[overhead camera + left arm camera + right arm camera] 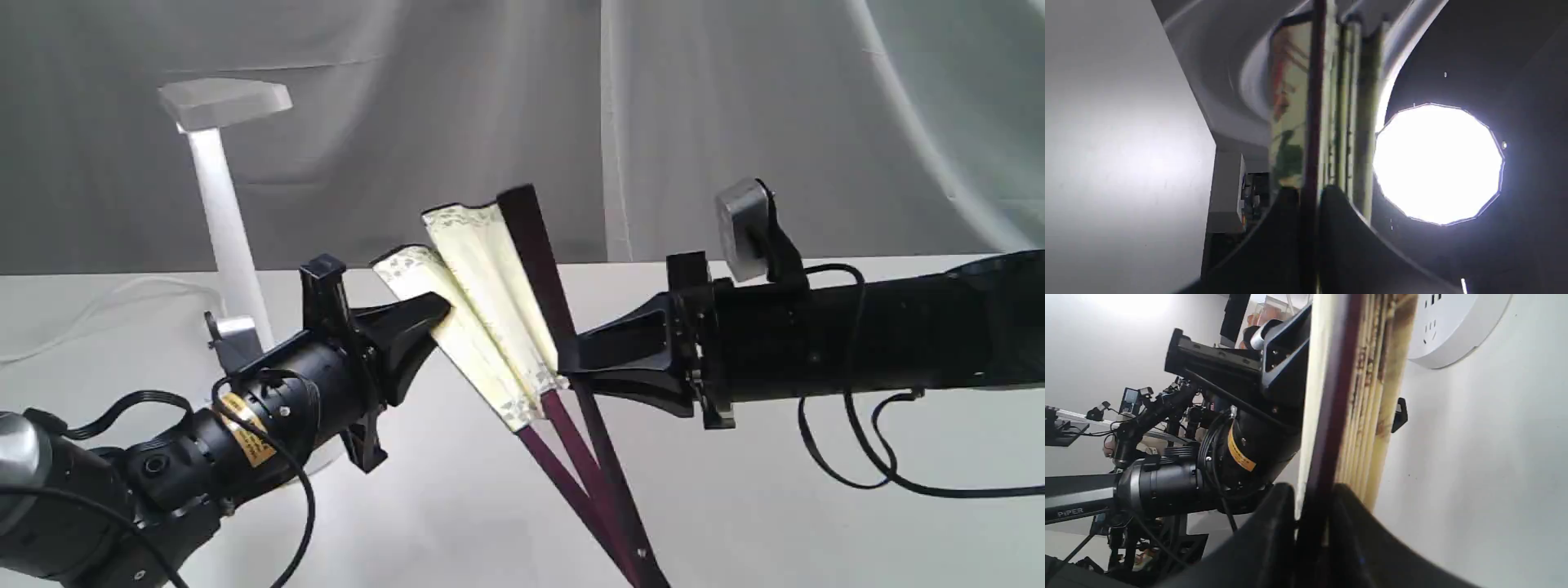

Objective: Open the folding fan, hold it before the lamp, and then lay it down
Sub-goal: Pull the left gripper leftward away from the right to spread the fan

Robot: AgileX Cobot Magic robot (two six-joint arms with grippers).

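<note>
While the exterior view sets the folding fan [490, 302] in mid-frame, raised off the white bench [457, 523] and only partly spread, each wrist view sees it edge-on. Its cream leaf reaches toward the upper middle of the frame, and its dark maroon ribs run down to the lower middle, where they converge. The left gripper [433, 314] comes in from the lower left and is clamped on the leftmost fold of the leaf. The right gripper [571, 363] comes in from the right and is clamped on the dark outer guard near the leaf's lower edge. The lamp [224, 220] stands in the upper left behind the left arm [245, 425], its flat head over a slim column and its foot mostly hidden. Only the right wrist view shows its round base [1449, 330] with sockets, lying on the bench beyond the fan. Only the left wrist view shows a bright round light [1437, 163] beside the stacked pleats.
</note>
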